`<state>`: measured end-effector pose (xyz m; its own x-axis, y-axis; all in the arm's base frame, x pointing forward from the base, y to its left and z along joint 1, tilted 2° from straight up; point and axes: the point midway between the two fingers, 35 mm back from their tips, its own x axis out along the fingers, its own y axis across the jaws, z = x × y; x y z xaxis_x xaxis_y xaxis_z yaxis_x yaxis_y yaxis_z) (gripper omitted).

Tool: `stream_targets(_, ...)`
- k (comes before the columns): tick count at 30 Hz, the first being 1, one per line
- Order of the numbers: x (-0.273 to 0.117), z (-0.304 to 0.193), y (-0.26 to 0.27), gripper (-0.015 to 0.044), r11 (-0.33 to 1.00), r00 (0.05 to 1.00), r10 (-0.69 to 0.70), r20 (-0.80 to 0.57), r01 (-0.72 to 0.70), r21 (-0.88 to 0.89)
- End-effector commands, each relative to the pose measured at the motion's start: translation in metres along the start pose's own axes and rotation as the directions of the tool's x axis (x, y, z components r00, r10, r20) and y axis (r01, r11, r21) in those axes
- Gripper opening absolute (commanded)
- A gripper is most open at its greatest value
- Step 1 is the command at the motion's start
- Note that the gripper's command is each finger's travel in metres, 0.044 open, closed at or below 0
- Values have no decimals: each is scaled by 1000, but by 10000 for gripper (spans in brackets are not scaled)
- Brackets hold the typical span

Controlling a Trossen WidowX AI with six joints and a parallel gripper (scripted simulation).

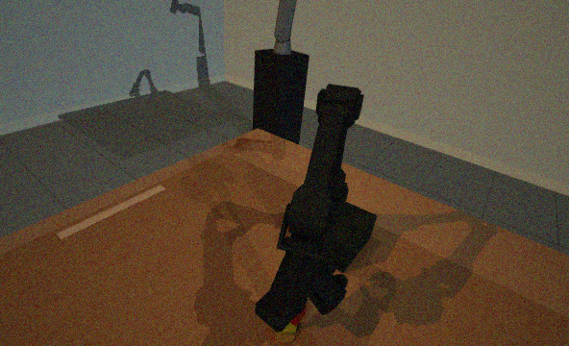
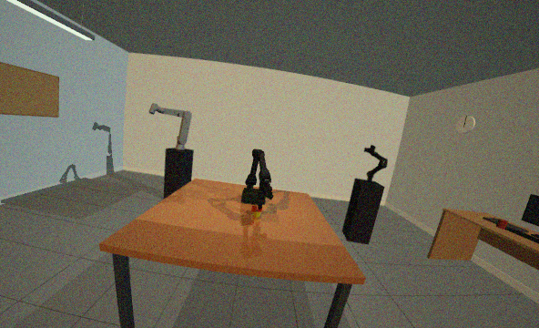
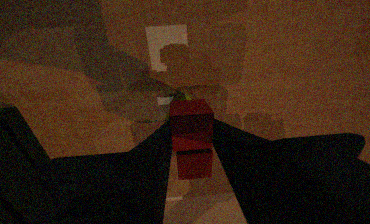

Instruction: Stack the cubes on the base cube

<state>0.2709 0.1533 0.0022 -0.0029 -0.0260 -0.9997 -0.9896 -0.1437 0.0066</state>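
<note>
In the wrist view my gripper is shut on a red cube, which looks level. A second red face shows just below it there, past a thin dark line, smaller and apparently lower. A sliver of the yellow cube, apparently the base, shows beyond the held cube. In the top view the arm covers most of the cubes; some red shows just above the yellow. In the exterior view red shows above and against the yellow. Whether the held cube touches the base cannot be told.
The arm's black base block stands on the wooden table behind the cubes. A pale strip lies toward the table's left edge. Strong arm shadows cross the tabletop. Other arms on black pedestals stand beyond the table.
</note>
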Motion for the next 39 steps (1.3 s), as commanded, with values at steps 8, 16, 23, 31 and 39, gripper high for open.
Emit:
stream_targets(8,3,1,-1,105,1000,1000,-3,4,3,-3)
stream_targets(16,3,1,-1,105,1000,1000,-3,4,3,-2)
stream_targets(23,3,1,-1,157,1000,1000,-3,4,3,-2)
stream_targets(31,1,0,-1,205,1000,1000,-3,3,3,-2)
stream_targets(39,-16,0,0,205,1000,1000,-3,1,3,0)
